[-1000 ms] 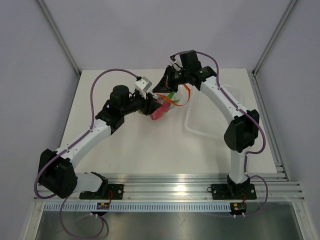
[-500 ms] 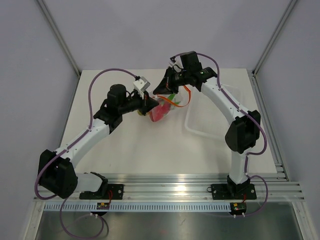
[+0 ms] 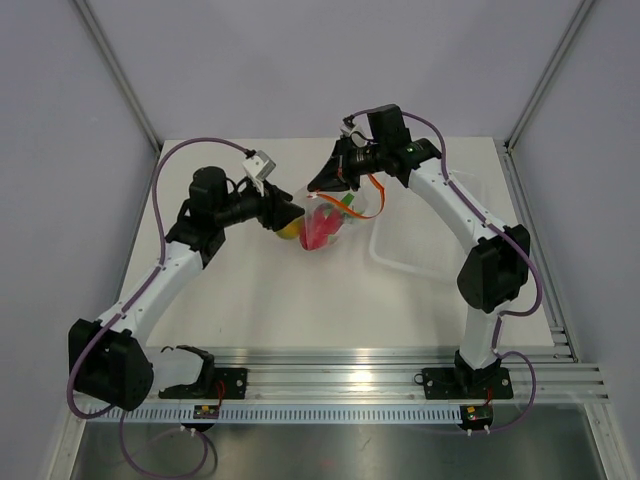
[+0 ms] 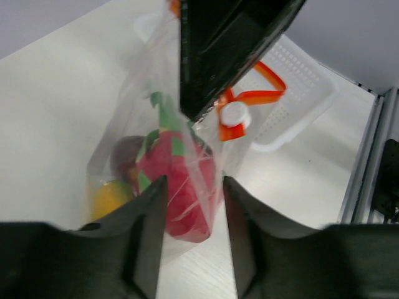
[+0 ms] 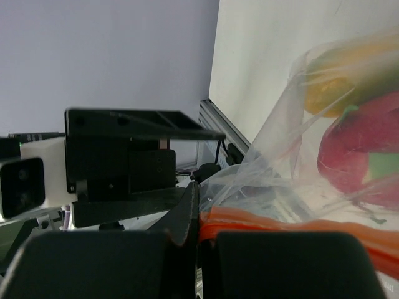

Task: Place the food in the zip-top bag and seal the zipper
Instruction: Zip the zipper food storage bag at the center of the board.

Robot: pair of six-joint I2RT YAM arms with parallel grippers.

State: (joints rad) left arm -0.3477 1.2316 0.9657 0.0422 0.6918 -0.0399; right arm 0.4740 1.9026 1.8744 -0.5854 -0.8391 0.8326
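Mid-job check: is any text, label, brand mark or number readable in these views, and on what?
No text can be read in any view.
zip-top bag: no print shows.
Small coloured tags at the bottom of the top view: too small to read.

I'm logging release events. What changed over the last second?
The left gripper drew back to the left, away from the zip-top bag, and is now half open, its fingers still close to it. The right gripper stays clamped on the zipper, with the food inside the bag. The tray did not move.
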